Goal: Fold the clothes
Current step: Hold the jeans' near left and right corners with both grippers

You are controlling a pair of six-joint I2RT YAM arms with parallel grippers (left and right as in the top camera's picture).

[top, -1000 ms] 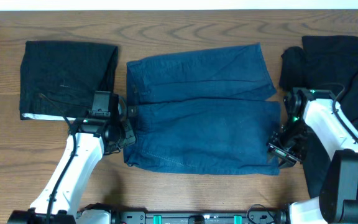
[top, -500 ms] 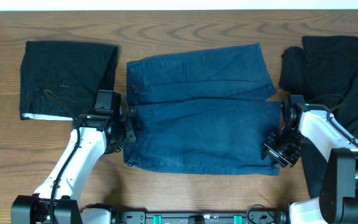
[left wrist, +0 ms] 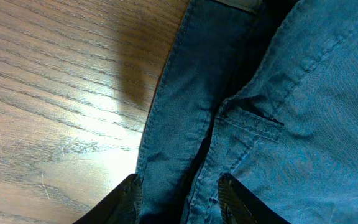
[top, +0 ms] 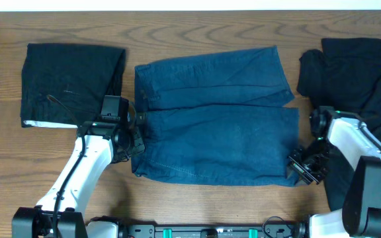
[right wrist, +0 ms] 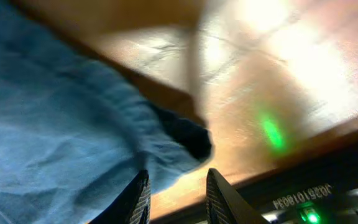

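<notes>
Denim shorts (top: 217, 132) lie flat on the bench (top: 197, 30). My left fingers (left wrist: 131, 198) are narrow and sit open above the shorts' left edge by a seam. Right fingers (right wrist: 139, 198) sit at the shorts' lower right corner with cloth between them. View's blurred, so I can't tell if they grip. Folded black garment (top: 71, 82) lies left of the shorts, black heap (top: 349, 73) to their right.

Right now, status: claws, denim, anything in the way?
Left claw open above denim shorts at their left edge, not gripping. Right claw open at the lower right corner. Folded black garment left, black pile right, neither on the shorts.
</notes>
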